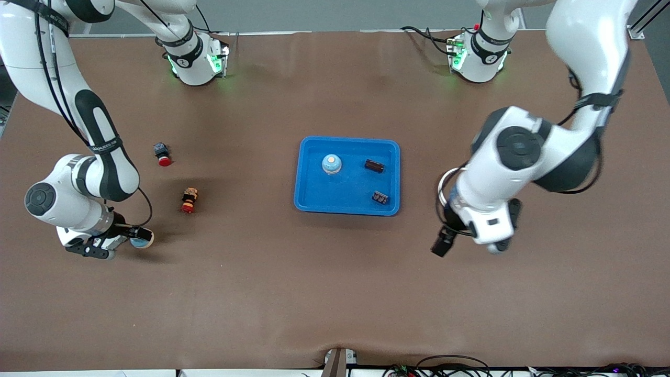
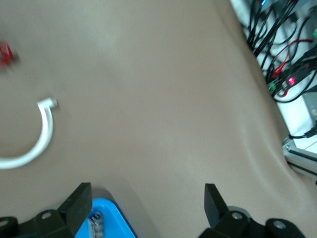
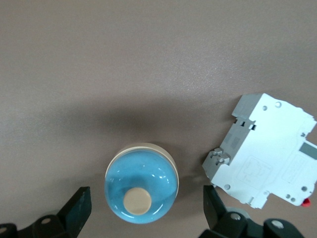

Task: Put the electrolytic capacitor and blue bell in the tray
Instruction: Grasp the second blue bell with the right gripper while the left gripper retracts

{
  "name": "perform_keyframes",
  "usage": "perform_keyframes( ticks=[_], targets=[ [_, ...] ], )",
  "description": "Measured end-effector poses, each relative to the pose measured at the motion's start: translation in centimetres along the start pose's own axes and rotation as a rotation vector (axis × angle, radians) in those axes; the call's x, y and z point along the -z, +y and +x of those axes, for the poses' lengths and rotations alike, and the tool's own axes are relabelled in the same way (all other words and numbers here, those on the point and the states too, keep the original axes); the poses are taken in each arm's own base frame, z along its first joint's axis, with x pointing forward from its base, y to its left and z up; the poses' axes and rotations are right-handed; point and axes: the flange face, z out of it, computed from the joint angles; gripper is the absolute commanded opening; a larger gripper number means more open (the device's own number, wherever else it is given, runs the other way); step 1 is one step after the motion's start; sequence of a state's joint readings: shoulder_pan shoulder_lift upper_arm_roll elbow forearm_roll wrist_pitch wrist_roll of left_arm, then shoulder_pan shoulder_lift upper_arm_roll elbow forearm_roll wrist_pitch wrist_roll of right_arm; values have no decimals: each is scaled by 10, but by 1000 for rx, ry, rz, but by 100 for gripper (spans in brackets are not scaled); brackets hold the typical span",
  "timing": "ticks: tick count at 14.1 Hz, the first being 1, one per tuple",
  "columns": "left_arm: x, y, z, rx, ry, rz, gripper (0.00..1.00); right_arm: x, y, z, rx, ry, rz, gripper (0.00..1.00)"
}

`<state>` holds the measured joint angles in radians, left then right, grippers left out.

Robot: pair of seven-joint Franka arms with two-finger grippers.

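the tray (image 1: 309, 201) sits mid-table holding a blue bell (image 1: 331, 164), a dark capacitor (image 1: 374, 166) and a small dark part (image 1: 380, 198), well apart, with open floor between them. toward the right arm's end, two red-capped buttons (image 1: 163, 154) (image 1: 189, 200) stand apart. a second blue bell (image 3: 142, 184) lies between the right gripper (image 3: 143, 206) fingers, a white breaker (image 3: 265, 153) just beside it. bare cloth lies under the left gripper (image 2: 148, 206).
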<state>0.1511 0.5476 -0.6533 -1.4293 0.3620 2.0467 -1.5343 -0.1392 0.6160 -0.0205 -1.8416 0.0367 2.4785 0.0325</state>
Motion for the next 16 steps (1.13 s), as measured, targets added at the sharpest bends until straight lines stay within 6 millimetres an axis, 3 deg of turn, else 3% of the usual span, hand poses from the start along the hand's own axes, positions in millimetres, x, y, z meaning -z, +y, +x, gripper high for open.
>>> perform_keyframes(
  ticks=[3,6,8,11,12,15,16],
  targets=[
    [21,-17,54,-98,15,16,100,-2,-1,0,-4,5,5,100],
    [22,-34,97,-216,17,40,100,-7,-3,0,-12,4,15,100],
    [29,-47,120,-285,19,66,100,-9,-5,0,-12,8,18,100],
    [72,-64,134,-337,46,118,100,-10,-7,0,-10,10,20,100],
    [89,-70,132,-367,51,142,100,-10,-7,0,-10,11,20,84],
    [138,-86,123,-525,33,162,100,-10,-9,0,-8,11,21,3],
    [153,-93,123,-568,28,167,100,-10,-9,0,-7,13,21,0]
  ],
)
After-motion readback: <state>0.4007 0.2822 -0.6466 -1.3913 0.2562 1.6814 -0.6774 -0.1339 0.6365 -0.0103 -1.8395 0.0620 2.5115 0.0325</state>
